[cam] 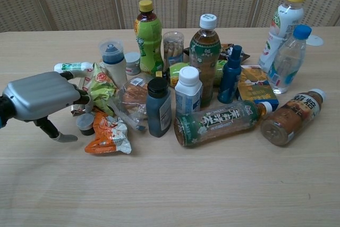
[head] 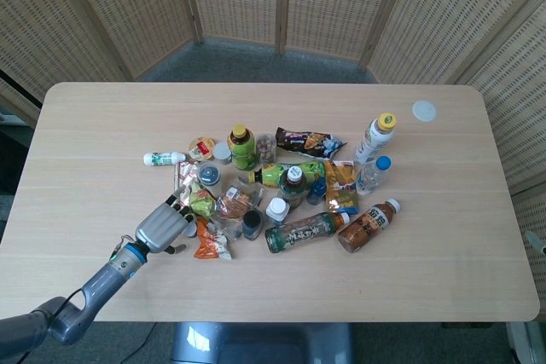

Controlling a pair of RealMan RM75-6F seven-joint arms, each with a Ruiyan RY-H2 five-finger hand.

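Note:
My left hand lies palm down at the left edge of a pile of bottles and snack packets. It holds nothing. Its fingers are spread and reach against a crumpled green snack packet. The thumb points down to the table beside a small grey-lidded pot. An orange snack packet lies just right of that pot. Only a grey sliver shows at the right edge of the head view, off the table; it may be my right hand, with too little visible to judge.
The pile holds a green bottle with a yellow cap, a dark blue jar, a white-capped bottle, two tea bottles lying down and two clear bottles. A white lid lies far right.

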